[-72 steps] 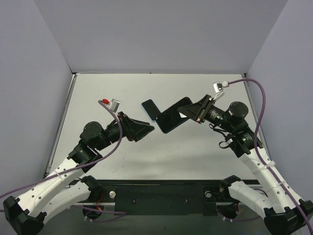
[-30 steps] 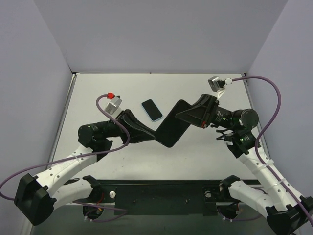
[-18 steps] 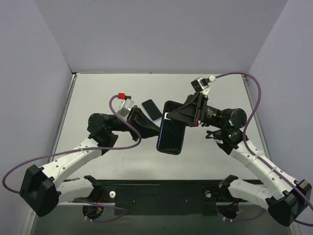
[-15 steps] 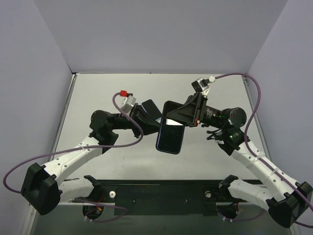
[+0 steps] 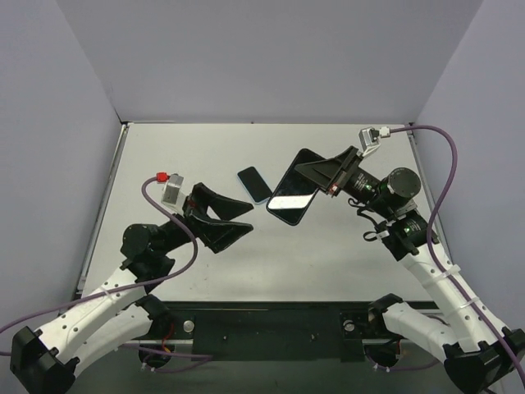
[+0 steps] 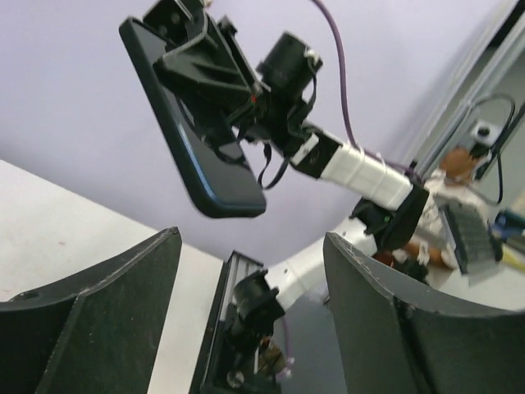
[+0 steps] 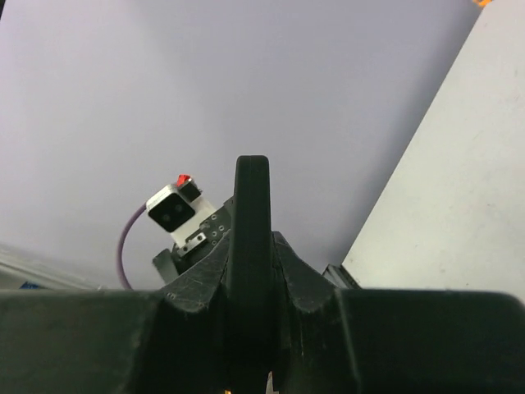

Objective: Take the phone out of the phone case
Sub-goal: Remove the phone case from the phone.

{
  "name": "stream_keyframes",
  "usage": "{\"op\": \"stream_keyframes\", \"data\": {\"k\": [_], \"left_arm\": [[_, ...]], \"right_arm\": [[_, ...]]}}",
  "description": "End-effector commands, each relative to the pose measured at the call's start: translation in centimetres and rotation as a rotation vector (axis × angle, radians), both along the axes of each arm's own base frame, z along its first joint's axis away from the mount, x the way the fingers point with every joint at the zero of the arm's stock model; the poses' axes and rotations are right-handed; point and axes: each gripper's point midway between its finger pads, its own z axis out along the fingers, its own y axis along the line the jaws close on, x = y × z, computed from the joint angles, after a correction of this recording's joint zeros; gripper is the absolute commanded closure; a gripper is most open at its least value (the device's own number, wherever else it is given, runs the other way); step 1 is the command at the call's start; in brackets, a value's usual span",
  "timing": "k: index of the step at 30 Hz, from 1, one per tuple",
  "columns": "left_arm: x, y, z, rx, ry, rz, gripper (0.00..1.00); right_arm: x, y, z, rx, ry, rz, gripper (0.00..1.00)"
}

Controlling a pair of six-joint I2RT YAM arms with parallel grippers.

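A large black phone in its case [image 5: 289,201] hangs tilted above the middle of the table. My right gripper [image 5: 318,179] is shut on its upper end. In the right wrist view the phone shows edge-on [image 7: 250,222] between the closed fingers [image 7: 197,287]. My left gripper [image 5: 244,218] is open and empty, to the left of the phone and apart from it. In the left wrist view the phone [image 6: 193,123] hangs beyond the spread fingers [image 6: 90,320].
A smaller dark slab with a light-blue rim [image 5: 254,184] lies flat on the table just left of the held phone. The table [image 5: 164,164] has grey walls on three sides. A black rail [image 5: 271,324] runs along the near edge.
My left gripper was up at the phone's lower edge and has pulled back to the lower left, open. My right gripper has swung the phone back to the right, more tilted.
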Motion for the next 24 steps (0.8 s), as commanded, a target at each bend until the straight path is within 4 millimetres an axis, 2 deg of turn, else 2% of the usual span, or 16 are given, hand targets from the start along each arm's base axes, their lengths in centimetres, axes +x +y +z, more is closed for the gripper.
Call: {"op": "stream_keyframes", "data": {"k": [1,6,8,9,12,15,18,24], "left_arm": [[2.6,0.6,2.1,-0.188,0.210,0.063,0.20],[4.4,-1.1,1.4,-0.178,0.281,0.038,0.26],[4.3,-1.5,1.6,-0.203,0.290,0.004,0.28],[3.8,-1.3,2.4,-0.237,0.253,-0.021,0.28],[3.3,-1.7,3.2,-0.271,0.235,-0.074,0.25],[3.8,-2.2,2.9,-0.257,0.254,-0.070,0.24],[3.5,-2.5,3.3,-0.267,0.241,-0.088,0.24],[4.0,-3.4,3.5,-0.262,0.242,-0.096,0.30]], "right_arm": [[2.3,-0.8,2.9,0.073,-0.093,-0.121,1.00],[3.3,-0.9,2.9,0.101,-0.076,-0.156,1.00],[3.6,-0.8,2.8,0.097,-0.072,-0.159,1.00],[3.6,-0.7,2.7,0.095,-0.069,-0.155,1.00],[3.7,-0.6,2.3,0.091,-0.063,-0.155,1.00],[3.5,-0.5,2.4,0.093,-0.067,-0.146,1.00],[3.4,-0.6,2.2,0.087,-0.068,-0.152,1.00],[3.0,-0.5,2.7,0.106,-0.076,-0.138,1.00]]}}
